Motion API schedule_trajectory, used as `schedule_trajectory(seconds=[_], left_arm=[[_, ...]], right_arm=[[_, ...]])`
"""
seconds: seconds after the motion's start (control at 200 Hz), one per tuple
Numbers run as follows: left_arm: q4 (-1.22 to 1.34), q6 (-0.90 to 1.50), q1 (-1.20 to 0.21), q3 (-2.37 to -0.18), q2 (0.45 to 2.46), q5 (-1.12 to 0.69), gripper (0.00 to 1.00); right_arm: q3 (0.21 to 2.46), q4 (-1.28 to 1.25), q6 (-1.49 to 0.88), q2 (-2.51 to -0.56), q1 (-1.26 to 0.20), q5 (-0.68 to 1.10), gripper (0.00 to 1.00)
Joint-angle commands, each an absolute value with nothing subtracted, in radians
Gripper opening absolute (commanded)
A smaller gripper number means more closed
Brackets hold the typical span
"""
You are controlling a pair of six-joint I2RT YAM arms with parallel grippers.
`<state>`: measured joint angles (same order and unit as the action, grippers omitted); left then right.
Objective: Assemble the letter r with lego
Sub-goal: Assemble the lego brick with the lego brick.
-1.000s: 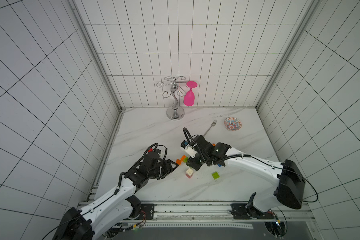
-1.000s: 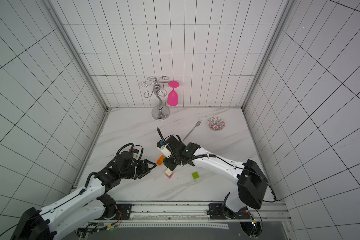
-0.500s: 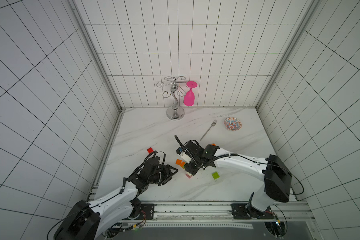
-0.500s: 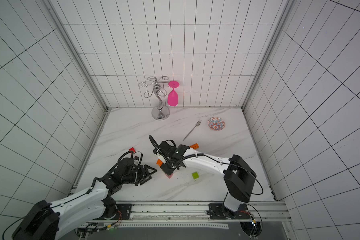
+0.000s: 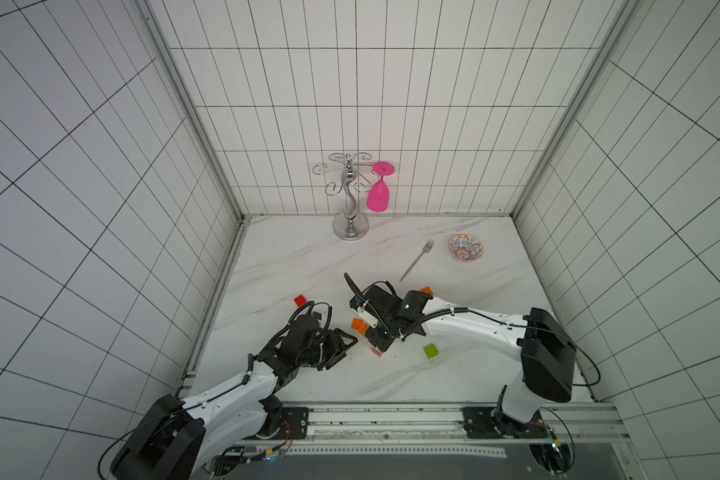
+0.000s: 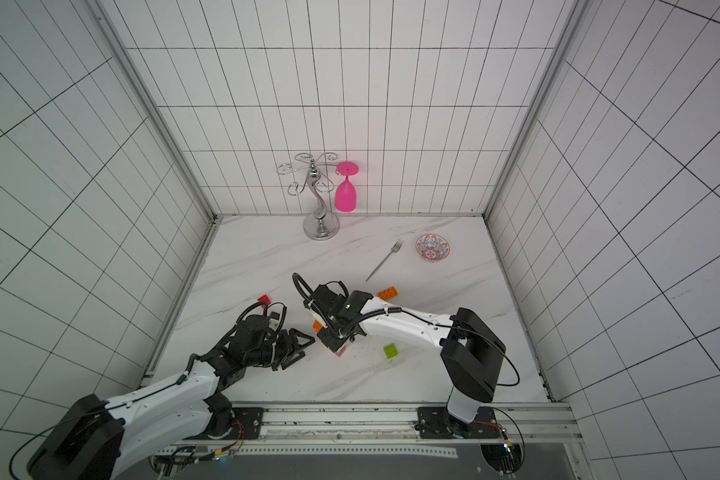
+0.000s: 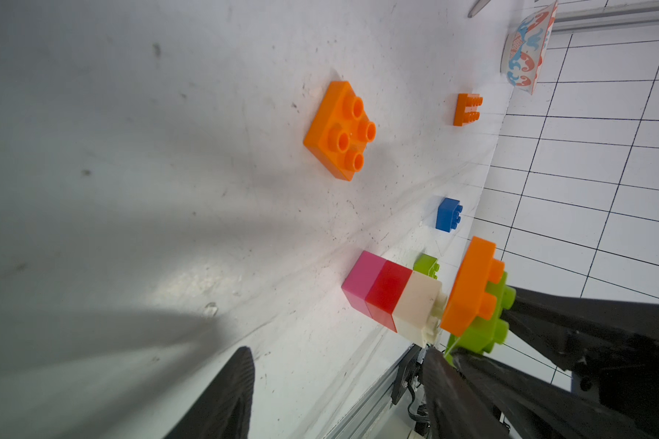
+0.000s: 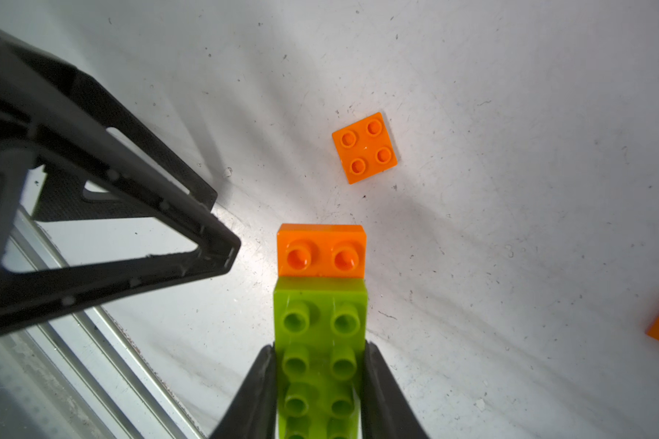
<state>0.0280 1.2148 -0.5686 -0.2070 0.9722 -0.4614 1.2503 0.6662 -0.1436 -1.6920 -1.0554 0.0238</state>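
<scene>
Top views: the right gripper (image 5: 378,341) hangs directly over the pink-red-cream stack (image 5: 376,353) and hides most of it. The left gripper (image 5: 344,343) sits just beside, jaws apart and empty, pointing at the stack. Both arms are close, but only the right carries anything.

Left wrist view: the stack (image 7: 392,300) stands beyond the left jaws' tips, nearer one finger (image 7: 442,387) than midway between them. Its cream studs face the orange plate (image 7: 468,285), which looks slightly tilted against them; whether they touch or are just apart cannot be told. The long lime brick (image 7: 484,327) sits on that plate.

Right wrist view: the right jaws are clamped on the sides of the long lime brick (image 8: 320,342). Its long axis runs straight out from the jaws, with the orange plate (image 8: 321,251) under its far end. The stack is hidden beneath, so the press probably has to go straight down at that far end, ahead of the grip.
</scene>
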Motion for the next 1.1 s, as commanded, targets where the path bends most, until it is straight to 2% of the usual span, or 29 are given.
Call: schedule_trajectory(seconds=[0.0, 1.094], left_arm=[[0.059, 1.222, -0.574, -0.199, 0.980, -0.462, 0.62], [0.057, 1.212, -0.574, -0.206, 0.990, -0.462, 0.62]], right_arm=[[1.279, 0.693, -0.192, -1.701, -1.067, -0.023, 0.00], [1.252, 0.683, -0.212, -1.732, -1.074, -0.014, 0.00]])
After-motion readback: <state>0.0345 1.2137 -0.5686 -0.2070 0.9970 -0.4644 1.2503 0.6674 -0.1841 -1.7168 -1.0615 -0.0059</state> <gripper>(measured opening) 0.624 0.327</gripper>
